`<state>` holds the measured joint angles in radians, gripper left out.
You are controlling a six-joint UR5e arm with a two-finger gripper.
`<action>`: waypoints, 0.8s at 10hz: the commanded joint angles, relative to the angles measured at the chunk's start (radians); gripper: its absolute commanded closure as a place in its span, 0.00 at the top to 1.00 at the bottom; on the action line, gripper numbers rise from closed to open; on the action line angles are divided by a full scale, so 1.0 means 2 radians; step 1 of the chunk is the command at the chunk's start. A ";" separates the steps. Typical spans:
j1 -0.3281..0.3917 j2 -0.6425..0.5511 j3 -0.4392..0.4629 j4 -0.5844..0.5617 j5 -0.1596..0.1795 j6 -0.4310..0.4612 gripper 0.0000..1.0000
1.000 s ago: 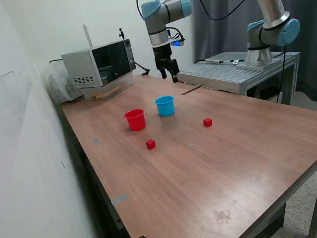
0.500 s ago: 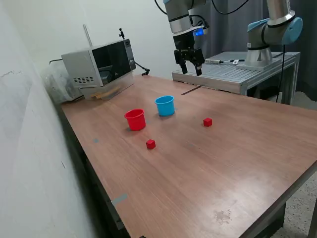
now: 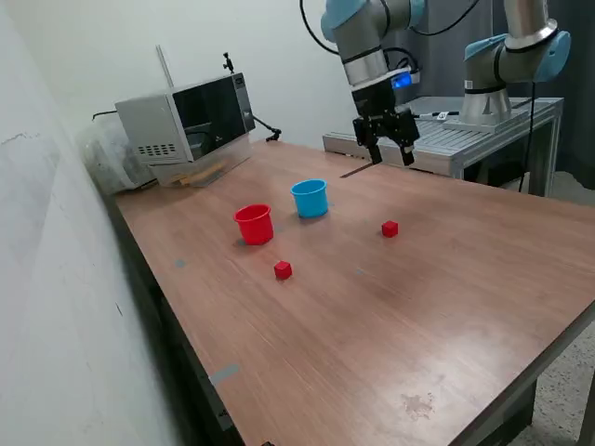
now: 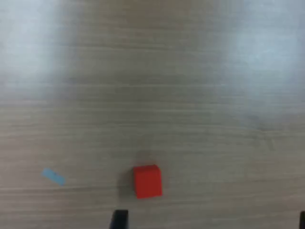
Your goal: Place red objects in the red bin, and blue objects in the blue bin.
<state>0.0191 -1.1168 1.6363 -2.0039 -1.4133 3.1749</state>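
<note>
The gripper (image 3: 391,150) hangs high in the air above the table (image 3: 446,279), over the red cube (image 3: 390,229) on the exterior view's right, likely so it can come down on it. Its fingers are spread open and hold nothing. The other red cube (image 3: 283,270) sits near the red cup (image 3: 254,224), which stands beside the blue cup (image 3: 310,198).

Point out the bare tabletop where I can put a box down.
Widest: the near half of the table, this side of the two red cubes. Crowded: around the red cup, blue cup and microwave.
</note>
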 commanded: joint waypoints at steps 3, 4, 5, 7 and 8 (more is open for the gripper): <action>0.007 0.071 -0.001 -0.070 -0.032 0.004 1.00; 0.007 0.082 -0.001 -0.084 -0.039 0.004 1.00; 0.007 0.090 -0.001 -0.097 -0.049 0.004 1.00; 0.007 0.098 0.000 -0.105 -0.051 0.004 1.00; 0.007 0.103 0.000 -0.106 -0.052 0.004 1.00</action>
<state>0.0317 -0.9263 1.6360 -2.2046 -1.5117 3.1830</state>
